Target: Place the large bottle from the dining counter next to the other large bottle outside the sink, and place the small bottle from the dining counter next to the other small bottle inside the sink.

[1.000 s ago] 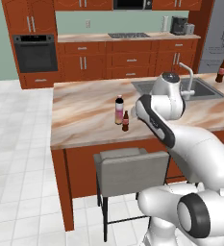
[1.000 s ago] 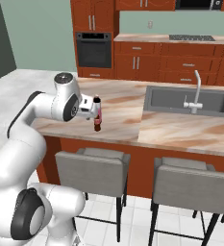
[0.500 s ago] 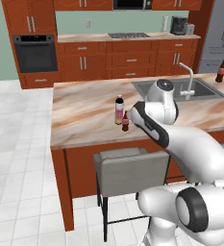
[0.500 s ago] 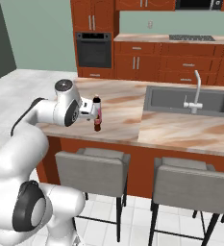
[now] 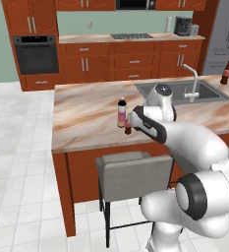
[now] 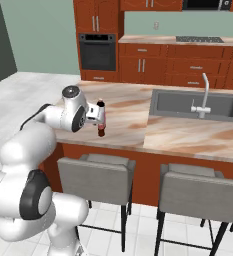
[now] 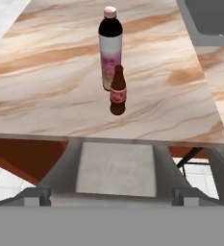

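Note:
On the dining counter (image 5: 86, 118) stands the large bottle (image 5: 122, 112) (image 6: 101, 111) (image 7: 110, 50), tall with a pale-to-pink body. The small brown bottle (image 5: 128, 128) (image 6: 101, 130) (image 7: 118, 92) with a red label stands just in front of it. My gripper (image 5: 132, 119) (image 6: 94, 114) (image 7: 112, 196) hovers at the counter's front edge, beside both bottles and touching neither. It is open and holds nothing. The sink (image 5: 185, 91) (image 6: 198, 105) (image 7: 209, 19) lies further along the counter. The other large bottle (image 5: 226, 74), dark brown, stands beyond the sink.
A curved faucet (image 5: 192, 81) (image 6: 205, 95) rises at the sink's edge. Grey stools (image 5: 133, 172) (image 6: 95, 175) (image 6: 203, 190) stand under the counter's front. Cabinets and an oven (image 5: 36, 54) line the far wall.
My hand has swung down and toward the two bottles, ending at the counter's front edge. The jaws stayed open. The bottles have not moved.

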Robot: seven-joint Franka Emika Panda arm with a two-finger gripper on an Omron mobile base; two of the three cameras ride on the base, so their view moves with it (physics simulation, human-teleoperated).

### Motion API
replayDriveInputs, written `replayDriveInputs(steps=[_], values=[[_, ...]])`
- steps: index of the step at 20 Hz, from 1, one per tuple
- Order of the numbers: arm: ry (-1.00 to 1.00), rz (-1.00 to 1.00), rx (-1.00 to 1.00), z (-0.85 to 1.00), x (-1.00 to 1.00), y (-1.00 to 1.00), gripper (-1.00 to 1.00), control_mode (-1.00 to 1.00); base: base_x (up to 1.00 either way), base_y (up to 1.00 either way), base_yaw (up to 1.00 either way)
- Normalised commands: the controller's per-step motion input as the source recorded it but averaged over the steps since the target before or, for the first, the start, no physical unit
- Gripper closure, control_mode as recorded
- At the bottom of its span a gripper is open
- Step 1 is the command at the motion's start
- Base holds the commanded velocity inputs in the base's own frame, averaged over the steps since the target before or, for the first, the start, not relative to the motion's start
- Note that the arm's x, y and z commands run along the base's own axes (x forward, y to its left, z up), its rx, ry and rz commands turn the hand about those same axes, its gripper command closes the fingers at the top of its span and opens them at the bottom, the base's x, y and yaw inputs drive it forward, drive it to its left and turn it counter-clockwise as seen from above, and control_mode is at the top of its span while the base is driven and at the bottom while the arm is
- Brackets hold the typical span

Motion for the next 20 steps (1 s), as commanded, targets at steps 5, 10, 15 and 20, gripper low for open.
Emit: replayDriveInputs(steps=[5,10,15,20], values=[[0.0,0.0,0.0,-0.15,0.35,0.0,-1.0,-1.0,0.0,0.0,0.0],[0.0,0.0,0.0,-0.14,0.36,0.0,-1.0,-1.0,0.0,0.0,0.0],[0.0,0.0,0.0,-0.15,0.33,0.0,-1.0,-1.0,0.0,0.0,0.0],[0.0,0.0,0.0,-0.19,0.27,0.0,-1.0,-1.0,0.0,0.0,0.0]])
